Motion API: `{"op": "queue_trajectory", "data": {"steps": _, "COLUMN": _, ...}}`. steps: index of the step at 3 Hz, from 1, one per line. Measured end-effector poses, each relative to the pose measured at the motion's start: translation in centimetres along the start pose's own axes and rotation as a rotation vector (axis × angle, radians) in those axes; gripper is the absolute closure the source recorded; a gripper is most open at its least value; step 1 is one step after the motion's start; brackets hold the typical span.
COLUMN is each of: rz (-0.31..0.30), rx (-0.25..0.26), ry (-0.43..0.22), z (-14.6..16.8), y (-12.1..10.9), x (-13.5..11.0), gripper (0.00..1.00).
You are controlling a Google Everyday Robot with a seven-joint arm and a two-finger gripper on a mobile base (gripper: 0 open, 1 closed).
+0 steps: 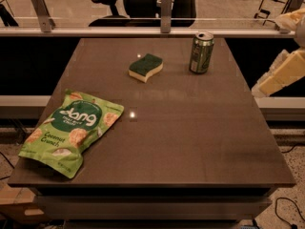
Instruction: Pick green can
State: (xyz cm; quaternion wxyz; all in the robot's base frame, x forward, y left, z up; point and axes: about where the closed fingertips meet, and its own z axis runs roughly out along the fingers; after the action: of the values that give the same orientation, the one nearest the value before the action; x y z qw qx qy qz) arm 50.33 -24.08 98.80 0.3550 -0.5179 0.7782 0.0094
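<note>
Approach tip: gripper [281,73] sits off the table's [190,142] right edge, open/shut state can't tell. Come in level w/ green can [201,53] mid-body, clear of sponge [146,67].

The gripper [268,83] sits at the right edge of the view, just beyond the worktop [190,142], and shows as pale cream, blocky segments with flat faces and stepped edges. Above the gripper is a rounded cream-white casing [291,19], possibly an arm joint.
</note>
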Motion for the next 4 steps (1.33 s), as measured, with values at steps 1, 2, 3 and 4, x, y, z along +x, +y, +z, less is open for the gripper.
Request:
{"op": "queue_trajectory", "data": {"steps": 1, "rz": 0.061, "rx": 0.038, "ry": -0.092, "z": 1.1, "y": -1.4, "x": 0.6, "gripper": 0.0}}
{"op": "queue_trajectory", "data": {"steps": 2, "rz": 0.1, "rx": 0.062, "ry": -0.15, "z": 1.8, "y": -2.4, "x": 0.8, "gripper": 0.0}}
{"op": "queue_trajectory", "data": {"steps": 3, "rz": 0.137, "rx": 0.069, "ry": -0.202, "z": 3.3, "y": -3.5, "x": 0.7, "gripper": 0.0}}
{"op": "queue_trajectory", "data": {"steps": 4, "rz": 0.175, "rx": 0.069, "ry": -0.256, "z": 4.6, "y": -4.5, "x": 0.8, "gripper": 0.0}}
